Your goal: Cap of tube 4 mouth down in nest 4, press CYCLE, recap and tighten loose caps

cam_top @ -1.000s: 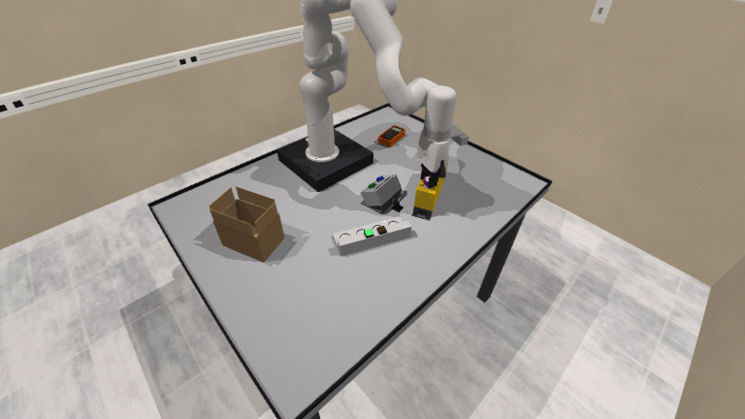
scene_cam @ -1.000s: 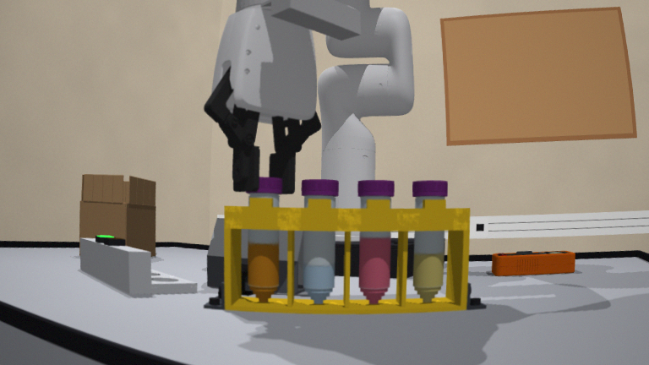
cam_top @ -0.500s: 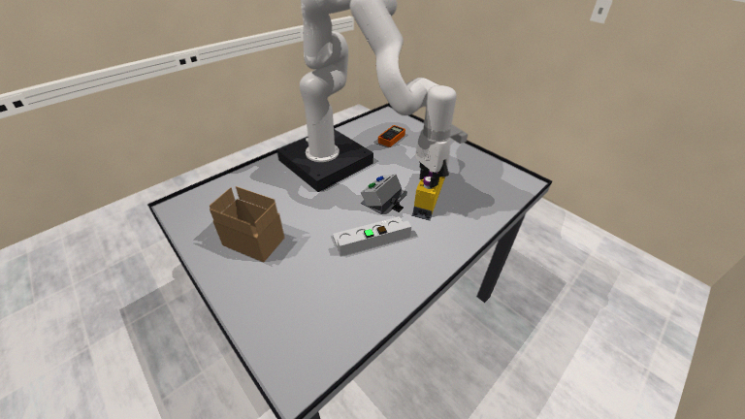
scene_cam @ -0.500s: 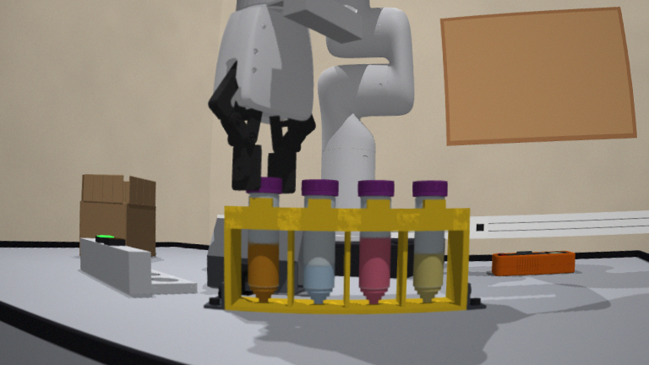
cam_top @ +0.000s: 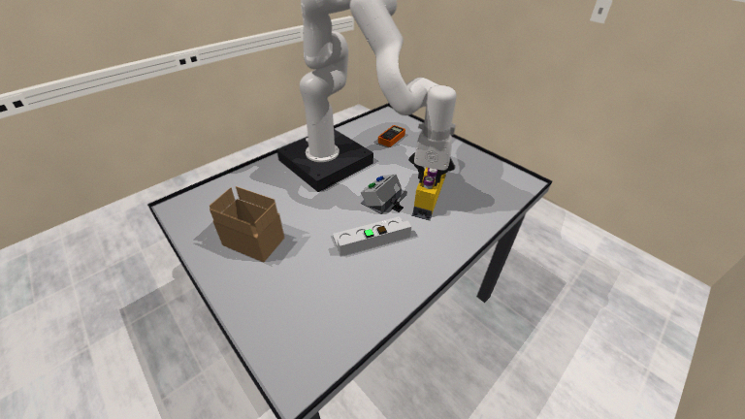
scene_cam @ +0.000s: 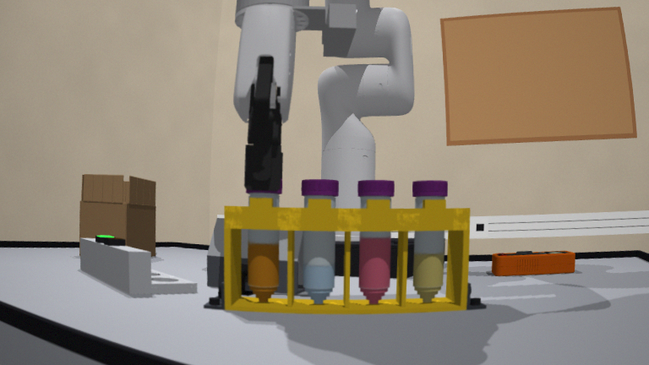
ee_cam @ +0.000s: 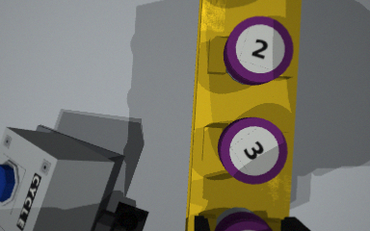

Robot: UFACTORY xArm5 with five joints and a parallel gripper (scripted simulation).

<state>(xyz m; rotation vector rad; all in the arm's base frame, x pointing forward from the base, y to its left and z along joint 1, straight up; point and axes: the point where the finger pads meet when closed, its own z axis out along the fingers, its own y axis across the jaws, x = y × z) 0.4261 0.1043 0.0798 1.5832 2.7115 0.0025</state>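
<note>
The yellow rack [scene_cam: 346, 255] holds four tubes with purple caps. In the wrist view the caps marked 2 [ee_cam: 258, 49] and 3 [ee_cam: 252, 150] sit on their tubes. My gripper [scene_cam: 262, 184] stands straight down over tube 4 [scene_cam: 262, 265], the one with orange liquid at the rack's end. Its fingers flank the cap of tube 4 [ee_cam: 241, 223] on the tube, slightly apart from it, so it is open. The cap tray [cam_top: 372, 234] has its green lamp [cam_top: 369, 232] lit, and the nests I can see are empty. The key housing [cam_top: 382, 190] with the blue CYCLE key [ee_cam: 6, 180] stands beside the rack.
A cardboard box [cam_top: 246, 222] stands left of the cap tray. An orange meter [cam_top: 391, 135] lies behind the rack near the arm's black base plate [cam_top: 325, 159]. The table's right edge is close behind the rack.
</note>
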